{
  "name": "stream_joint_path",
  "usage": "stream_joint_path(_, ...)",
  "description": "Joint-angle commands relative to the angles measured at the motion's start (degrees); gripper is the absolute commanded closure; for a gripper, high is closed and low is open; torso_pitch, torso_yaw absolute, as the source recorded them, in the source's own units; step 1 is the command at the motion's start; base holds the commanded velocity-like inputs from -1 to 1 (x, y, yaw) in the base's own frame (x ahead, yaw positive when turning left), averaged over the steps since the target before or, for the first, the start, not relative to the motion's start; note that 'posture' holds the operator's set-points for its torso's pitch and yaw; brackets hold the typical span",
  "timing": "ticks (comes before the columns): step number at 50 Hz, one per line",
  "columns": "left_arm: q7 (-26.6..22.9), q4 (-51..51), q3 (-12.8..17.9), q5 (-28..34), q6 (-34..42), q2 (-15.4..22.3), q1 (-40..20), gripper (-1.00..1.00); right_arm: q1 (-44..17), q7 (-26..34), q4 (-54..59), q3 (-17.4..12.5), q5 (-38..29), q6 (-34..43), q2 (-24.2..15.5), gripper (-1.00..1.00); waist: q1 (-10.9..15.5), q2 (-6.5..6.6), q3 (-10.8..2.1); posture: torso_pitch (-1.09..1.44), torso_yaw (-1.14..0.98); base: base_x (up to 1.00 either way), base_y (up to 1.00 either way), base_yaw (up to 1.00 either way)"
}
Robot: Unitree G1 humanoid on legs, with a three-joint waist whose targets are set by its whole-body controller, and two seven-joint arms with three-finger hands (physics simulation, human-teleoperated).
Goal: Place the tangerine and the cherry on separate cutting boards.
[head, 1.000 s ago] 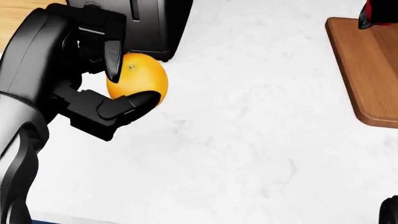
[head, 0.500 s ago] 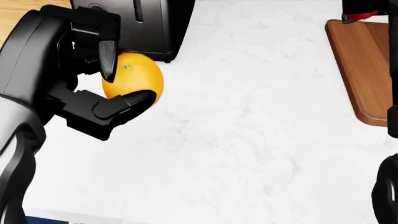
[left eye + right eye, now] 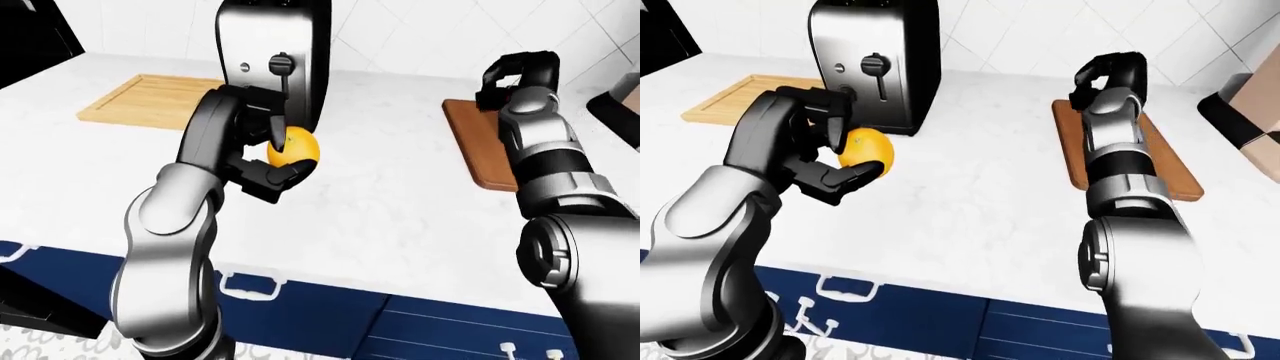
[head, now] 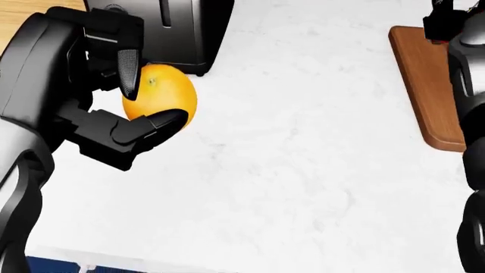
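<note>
My left hand is shut on the tangerine, a round orange fruit, and holds it above the white counter beside the toaster. My right hand is raised over the top end of the dark brown cutting board, fingers curled shut. The cherry does not show in the current views; the earlier frames showed red in these fingers. A light wooden cutting board lies left of the toaster.
The white counter runs to a tiled wall. A box stands at the right edge of the right-eye view. Blue drawers sit under the counter's edge.
My right arm has come into the head view from the right and covers part of the dark board. The red of the cherry no longer shows. The left hand and tangerine barely moved.
</note>
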Motion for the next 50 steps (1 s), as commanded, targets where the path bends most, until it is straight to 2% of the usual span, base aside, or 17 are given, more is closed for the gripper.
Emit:
stream_joint_path(1, 0.40, -1.19, 0.53, 0.08, -2.02, 0.26, -1.70, 1.00, -1.71, -1.88, -1.64, -0.32, -0.17, -1.97, -1.03, 1.00, -0.01, -0.18, -1.70, 0.00, 0.00, 0.00, 0.00, 0.00)
stream_joint_path(11, 0.73, -1.02, 0.72, -0.30, -2.49, 0.37, -1.40, 1.00, 1.13, -5.69, -1.47, -0.84, 0.55, 1.34, -2.09, 1.00, 0.22, -0.38, -1.90, 0.00, 0.00, 0.00, 0.00, 0.00)
stream_joint_path(31, 0.60, -1.62, 0.75, -0.38, -1.69, 0.78, -1.92, 1.00, 3.30, -4.52, -1.83, -0.54, 0.57, 1.44, -2.99, 1.00, 0.03, -0.36, -2.10, 0.00, 0.00, 0.00, 0.00, 0.00)
stream_joint_path(32, 0.62, -1.64, 0.77, -0.40, -1.68, 0.77, -1.92, 1.00, 3.42, -4.59, -1.70, -0.57, 0.50, 1.27, -2.98, 0.96, 0.04, -0.39, -2.11, 0.00, 0.00, 0.00, 0.00, 0.00)
stream_joint_path(33, 0.66, -1.74, 0.68, -0.42, -1.82, 0.71, -1.73, 1.00, 3.59, -4.59, -1.71, -0.55, 0.41, 1.26, -2.96, 0.81, 0.06, -0.41, -2.10, 0.00, 0.00, 0.00, 0.00, 0.00)
stream_joint_path(34, 0.67, -1.74, 0.65, -0.42, -1.85, 0.72, -1.70, 1.00, 3.65, -4.62, -1.76, -0.57, 0.36, 1.30, -2.95, 0.78, 0.06, -0.42, -2.08, 0.00, 0.00, 0.00, 0.00, 0.00)
stream_joint_path(35, 0.63, -1.70, 0.76, -0.44, -1.64, 0.77, -1.99, 1.00, 3.83, -4.58, -1.85, -0.62, 0.37, 1.41, -2.92, 0.48, 0.06, -0.43, -2.06, 0.00, 0.00, 0.00, 0.00, 0.00)
stream_joint_path(37, 0.59, -1.69, 0.85, -0.47, -1.32, 0.92, -2.34, 1.00, 4.04, -4.67, -1.68, -0.68, 0.34, 1.28, -2.90, 0.38, 0.08, -0.43, -2.07, 0.00, 0.00, 0.00, 0.00, 0.00)
stream_joint_path(40, 0.63, -1.83, 0.85, -0.54, -1.24, 0.94, -2.29, 1.00, 4.29, -4.73, -1.29, -0.64, 0.21, 0.97, -2.85, 0.33, 0.08, -0.45, -2.08, 0.00, 0.00, 0.00, 0.00, 0.00)
stream_joint_path(41, 0.62, -1.81, 0.88, -0.56, -1.14, 0.99, -2.41, 1.00, 4.35, -4.71, -1.35, -0.64, 0.17, 1.10, -2.87, 0.18, 0.08, -0.46, -2.09, 0.00, 0.00, 0.00, 0.00, 0.00)
stream_joint_path(42, 0.61, -1.75, 0.98, -0.62, -1.15, 1.01, -2.49, 1.00, 4.45, -4.71, -1.26, -0.63, 0.12, 1.02, -2.89, 0.13, 0.09, -0.46, -2.10, 0.00, 0.00, 0.00, 0.00, 0.00)
stream_joint_path(45, 0.62, -1.85, 1.08, -0.79, -1.06, 1.05, -2.47, 1.00, 4.75, -4.75, -1.15, -0.68, 0.11, 1.04, -2.73, 0.10, 0.12, -0.47, -2.09, 0.00, 0.00, 0.00, 0.00, 0.00)
stream_joint_path(50, 0.71, -1.85, 1.21, -0.99, -0.97, 1.19, -2.56, 1.00, 4.97, -4.58, -1.08, -0.72, 0.17, 1.15, -2.64, 0.21, 0.13, -0.48, -2.06, 0.00, 0.00, 0.00, 0.00, 0.00)
